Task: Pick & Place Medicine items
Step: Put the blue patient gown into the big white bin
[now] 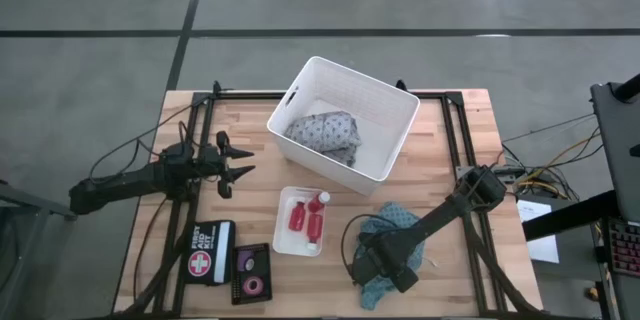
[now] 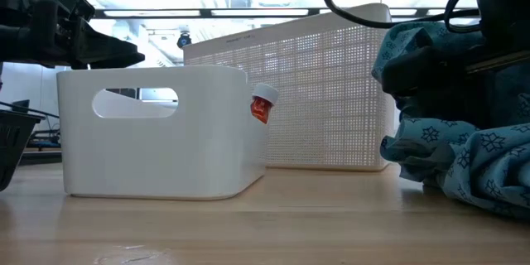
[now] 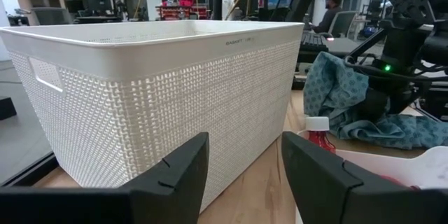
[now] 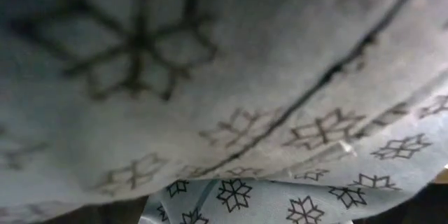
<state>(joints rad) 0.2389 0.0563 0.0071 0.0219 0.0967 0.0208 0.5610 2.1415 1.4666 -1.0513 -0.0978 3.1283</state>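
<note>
1. High view: three red bottles (image 1: 306, 220), two with white caps in sight, lie on their sides in a small white tray (image 1: 283, 238) at the lower centre of the frame. Their long axes run roughly up and down the picture; the rightmost one tilts, its cap pointing to the upper right.
2. A big white basket (image 1: 388, 130) stands at the upper centre, turned at an angle to the table (image 1: 470, 280) edges. It holds a folded grey patterned cloth (image 1: 327, 130).
3. At the lower left, a dark case (image 1: 250, 273) lies open with a pink tape roll (image 1: 252, 284) in it; beside it to the left lies a first aid kit (image 1: 210, 252).
4. The left gripper (image 1: 243, 163) hovers at the left of the frame, pointing right toward the basket. Its fingers (image 3: 325, 175) stand a little apart and hold nothing.
5. The right gripper (image 1: 378, 272) is down at the lower right on a blue patterned cloth (image 1: 395, 222). Its wrist view shows only that cloth pressed close; whether it grips the cloth I cannot tell.
6. Low view: one bottle's cap and red shoulder (image 2: 262, 105) peek past the tray's right end, in front of the basket.
</note>
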